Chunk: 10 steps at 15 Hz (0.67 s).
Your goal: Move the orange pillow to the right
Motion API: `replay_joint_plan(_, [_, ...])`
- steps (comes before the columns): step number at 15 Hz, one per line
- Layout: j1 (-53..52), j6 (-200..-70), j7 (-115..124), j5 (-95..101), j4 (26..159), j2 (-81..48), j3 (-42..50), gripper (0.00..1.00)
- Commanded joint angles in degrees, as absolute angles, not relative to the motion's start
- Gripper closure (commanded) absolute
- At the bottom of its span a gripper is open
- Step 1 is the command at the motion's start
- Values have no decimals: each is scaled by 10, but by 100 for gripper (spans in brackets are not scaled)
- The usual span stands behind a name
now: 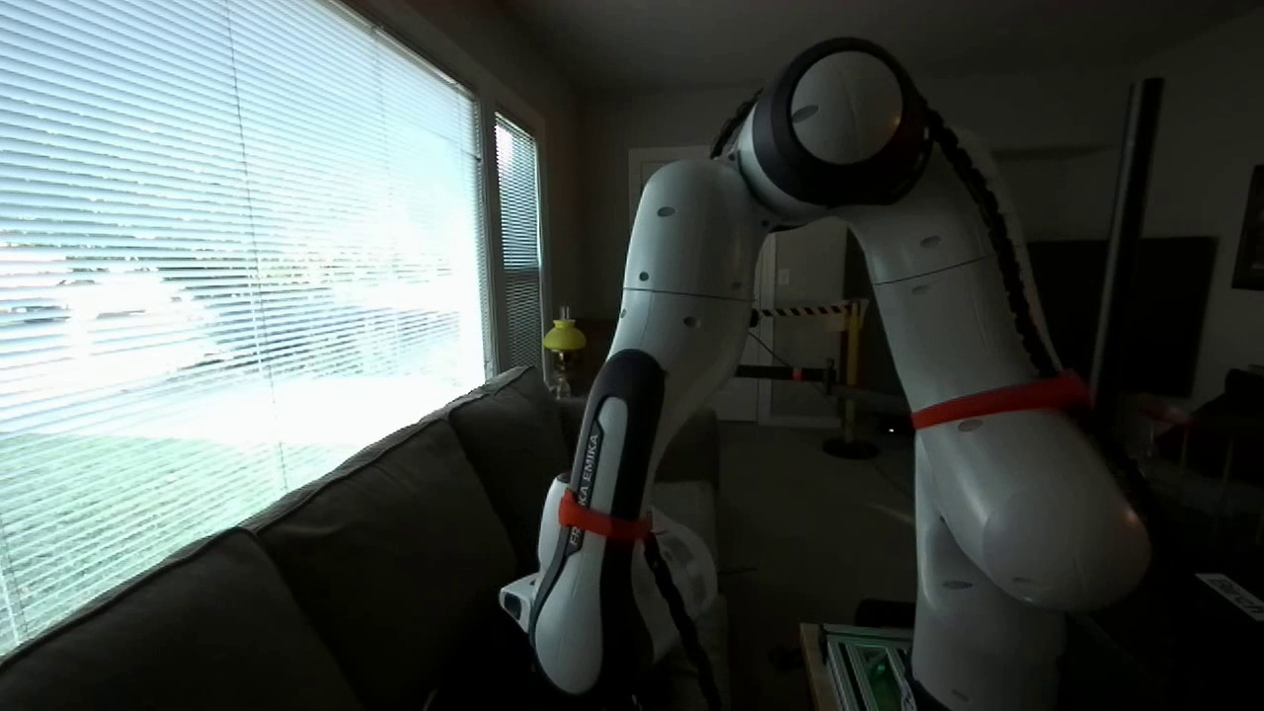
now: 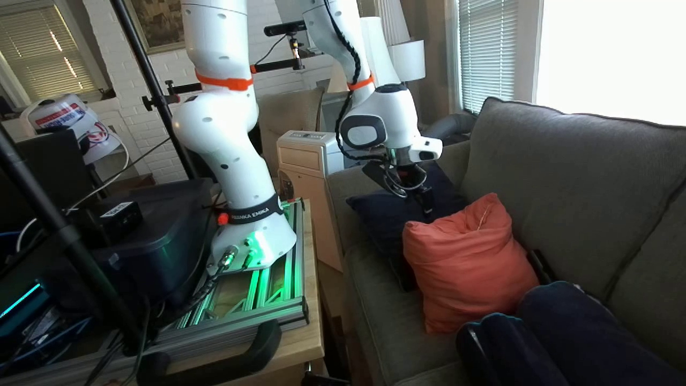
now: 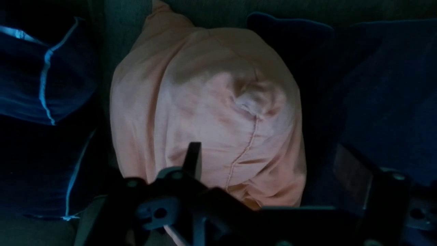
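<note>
Pincer spread wide, one orange pillow nearby on one grey couch, two red bands round one arm

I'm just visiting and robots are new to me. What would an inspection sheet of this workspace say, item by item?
Surface: grey couch, cushioned.
Job's things: orange pillow, rumpled, resting on the couch.
Clutter: navy pillows on both sides of the orange pillow; a black item beside it, too hidden to name.
End effector: open; the wrist view shows its jaws either side of one pillow edge, contact unclear.
Cables: black cable running along the arm, with red straps around it.
Surroundings: window with blinds behind the couch; yellow-shaded lamp further back.
</note>
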State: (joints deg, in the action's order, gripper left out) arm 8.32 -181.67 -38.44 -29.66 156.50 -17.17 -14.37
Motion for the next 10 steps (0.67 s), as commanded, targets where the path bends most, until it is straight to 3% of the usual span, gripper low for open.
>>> replay_joint_plan(1, [72,-1914,-393,-292,1561,-243,-120,0])
replay_joint_plan(6, [77,-1987,-377,-302,1553,-309,-117,1])
replay_joint_plan(7, [87,-1995,-369,-299,1551,-318,-125,26])
replay_joint_plan(8, [90,-2005,-363,-299,1548,-328,-129,26])
replay_joint_plan(10, [101,-2023,-336,-301,1542,-340,-139,40])
